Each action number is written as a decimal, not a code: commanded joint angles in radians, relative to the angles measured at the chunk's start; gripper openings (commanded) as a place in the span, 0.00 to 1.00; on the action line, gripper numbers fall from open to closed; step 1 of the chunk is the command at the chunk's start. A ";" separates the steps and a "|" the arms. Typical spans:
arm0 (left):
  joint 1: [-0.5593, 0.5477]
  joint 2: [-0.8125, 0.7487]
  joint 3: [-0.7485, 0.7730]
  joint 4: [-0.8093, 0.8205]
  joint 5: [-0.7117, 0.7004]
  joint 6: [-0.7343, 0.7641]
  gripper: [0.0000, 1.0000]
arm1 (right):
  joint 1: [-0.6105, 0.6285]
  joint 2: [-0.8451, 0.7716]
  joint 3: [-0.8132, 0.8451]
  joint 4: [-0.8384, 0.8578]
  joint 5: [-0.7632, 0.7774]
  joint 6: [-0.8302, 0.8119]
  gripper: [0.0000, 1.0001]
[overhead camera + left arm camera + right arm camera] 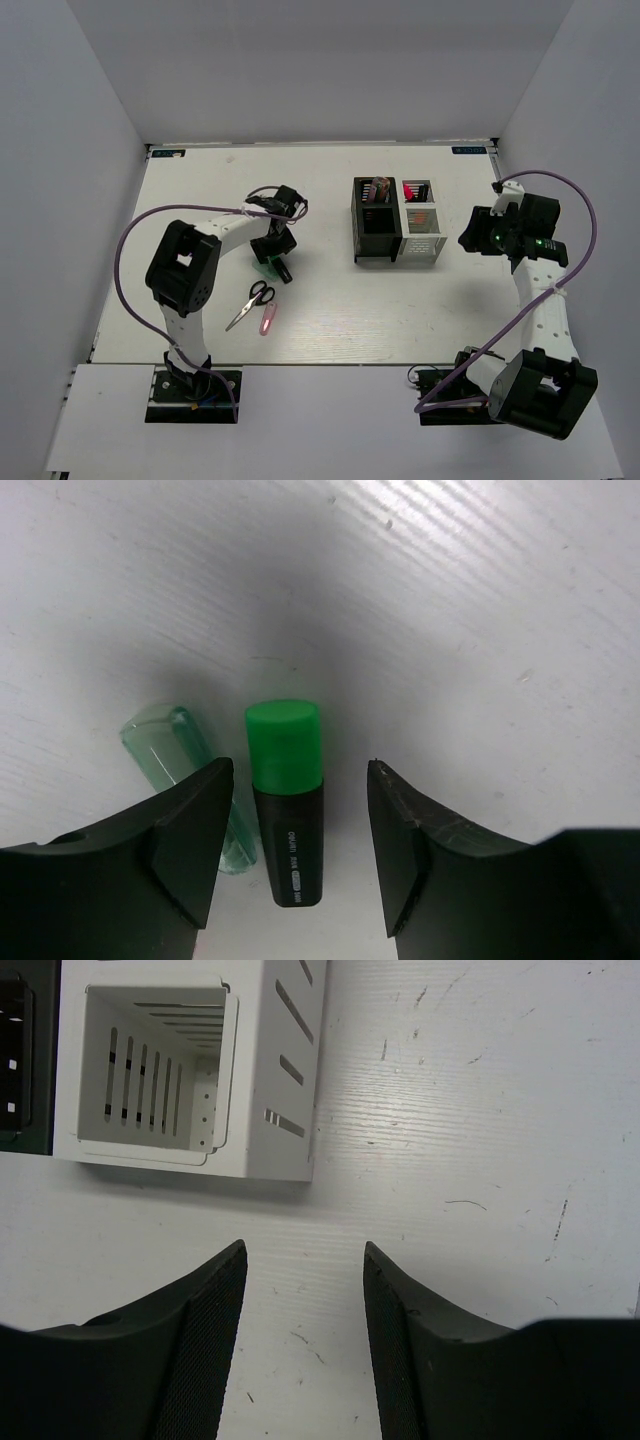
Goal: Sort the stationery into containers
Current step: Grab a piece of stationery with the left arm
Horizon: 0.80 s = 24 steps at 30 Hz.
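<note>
My left gripper is open, low over the table, its jaws either side of a black marker with a green cap without touching it. A mint translucent highlighter lies beside the marker, partly under my left finger. In the top view the left gripper is over these items. Black-handled scissors and a pink cutter lie nearer the front. The black holder and white holder stand side by side, each with items inside. My right gripper is open and empty beside the white holder.
The black holder's edge shows at the left of the right wrist view. White walls enclose the table on three sides. The right arm sits just right of the holders.
</note>
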State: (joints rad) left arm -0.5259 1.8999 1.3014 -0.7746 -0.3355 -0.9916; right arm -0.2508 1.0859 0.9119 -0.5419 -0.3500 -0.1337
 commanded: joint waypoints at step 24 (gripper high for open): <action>-0.003 -0.011 -0.042 0.067 0.052 0.073 0.02 | -0.001 -0.049 -0.016 0.042 -0.058 -0.007 0.56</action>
State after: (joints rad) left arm -0.5259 1.9087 1.2732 -0.7410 -0.3157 -0.9451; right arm -0.2512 1.0592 0.9005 -0.5312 -0.3779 -0.1341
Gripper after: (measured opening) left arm 0.400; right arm 0.556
